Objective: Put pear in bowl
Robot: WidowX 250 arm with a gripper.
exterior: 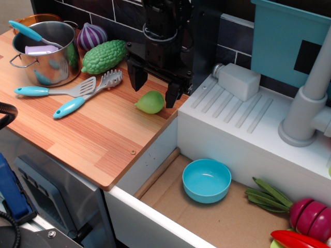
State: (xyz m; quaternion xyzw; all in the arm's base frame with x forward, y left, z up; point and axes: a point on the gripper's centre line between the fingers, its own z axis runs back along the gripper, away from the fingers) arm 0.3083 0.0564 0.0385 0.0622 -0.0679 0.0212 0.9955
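Pear is lying on the table at frame centre, ungrasped. I am positioning the hand above it, jaws spread wide, holding nothing. Bowl, lower right, is sitting empty; grasp and transfer are remaining.

A play kitchen — a wooden surface carries a steel pot, spatula and toy vegetables, with a white sink unit, grey tap and dark tiled wall behind.
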